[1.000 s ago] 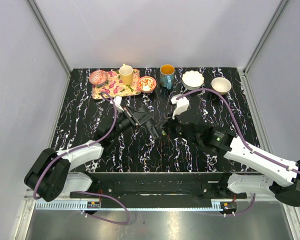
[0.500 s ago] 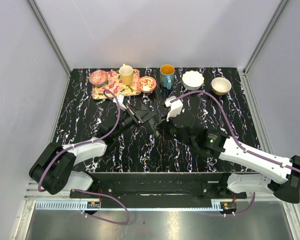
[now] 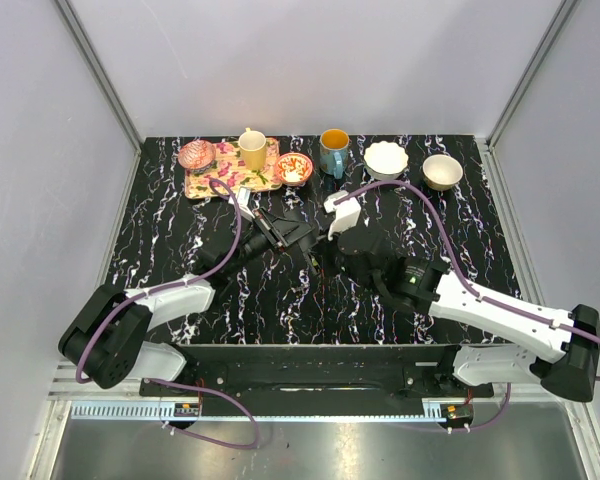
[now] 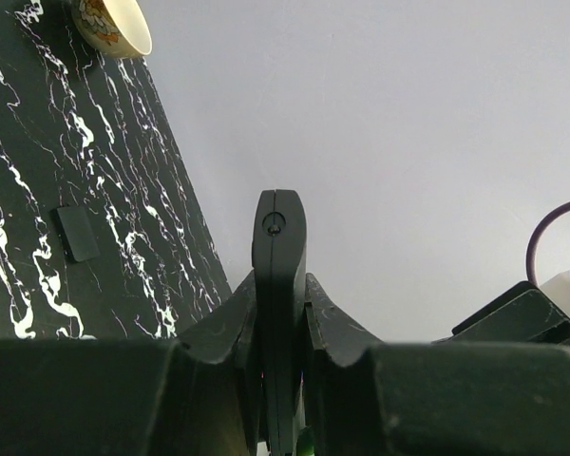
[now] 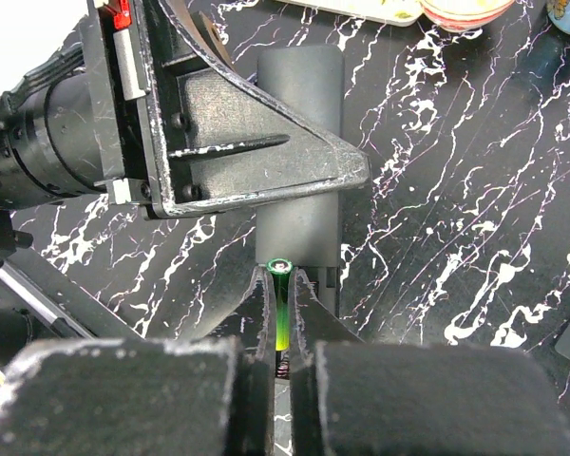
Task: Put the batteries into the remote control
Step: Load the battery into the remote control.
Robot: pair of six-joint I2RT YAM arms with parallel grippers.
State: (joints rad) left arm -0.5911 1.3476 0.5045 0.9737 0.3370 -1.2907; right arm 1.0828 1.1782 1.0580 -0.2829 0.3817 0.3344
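Battery (image 5: 280,309), a thin green-wrapped cylinder, sits pinched in the closed right hand (image 5: 280,282) just above the slim black plastic remote control (image 5: 300,104), which the left hand (image 4: 279,306) clamps over the middle of the black white-veined table (image 3: 160,250); lowering should probably hold it parallel to the slot.

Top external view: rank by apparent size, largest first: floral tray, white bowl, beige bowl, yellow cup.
1. floral tray
2. white bowl and beige bowl: near alike, not ranking them
3. yellow cup
All sit along the far edge.
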